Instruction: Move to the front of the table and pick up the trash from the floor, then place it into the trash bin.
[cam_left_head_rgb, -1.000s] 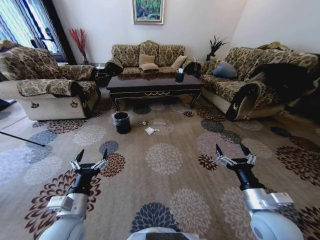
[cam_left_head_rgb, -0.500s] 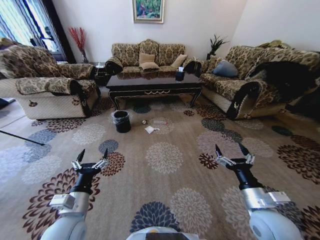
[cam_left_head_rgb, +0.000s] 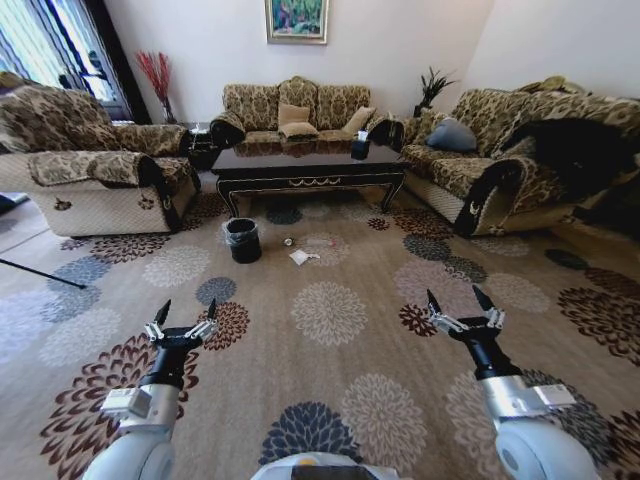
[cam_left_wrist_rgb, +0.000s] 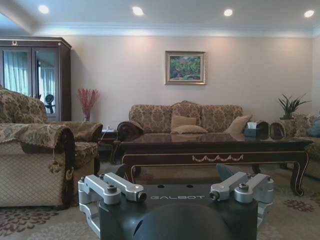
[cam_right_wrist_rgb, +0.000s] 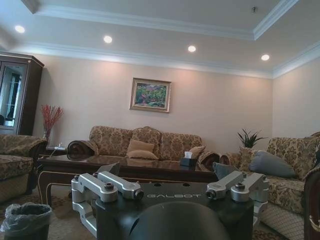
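The dark wood table (cam_left_head_rgb: 305, 165) stands far ahead between the sofas; the left wrist view has the table (cam_left_wrist_rgb: 215, 147) straight ahead and the right wrist view has the table (cam_right_wrist_rgb: 125, 167) too. On the carpet in front of it lie a crumpled white paper (cam_left_head_rgb: 299, 258), a clear bottle (cam_left_head_rgb: 320, 243) and a tiny round piece (cam_left_head_rgb: 288, 242). Left of them stands the black trash bin (cam_left_head_rgb: 242, 240) with its bag liner, also at the trash bin (cam_right_wrist_rgb: 26, 220). My left gripper (cam_left_head_rgb: 183, 312) and right gripper (cam_left_head_rgb: 458, 303) hang open and empty low in front of me, well short of the trash.
Patterned sofas flank the table: an armchair sofa (cam_left_head_rgb: 95, 175) at left, one (cam_left_head_rgb: 295, 112) behind, one (cam_left_head_rgb: 500, 160) at right. A dark tissue box (cam_left_head_rgb: 359, 151) sits on the table. Open flowered carpet (cam_left_head_rgb: 330, 320) lies between me and the trash. A thin dark rod (cam_left_head_rgb: 40, 273) lies at left.
The whole head view has shifted: the table, bin and trash sit slightly higher and nearer, so the camera has moved forward. Both grippers stay open and held the same way.
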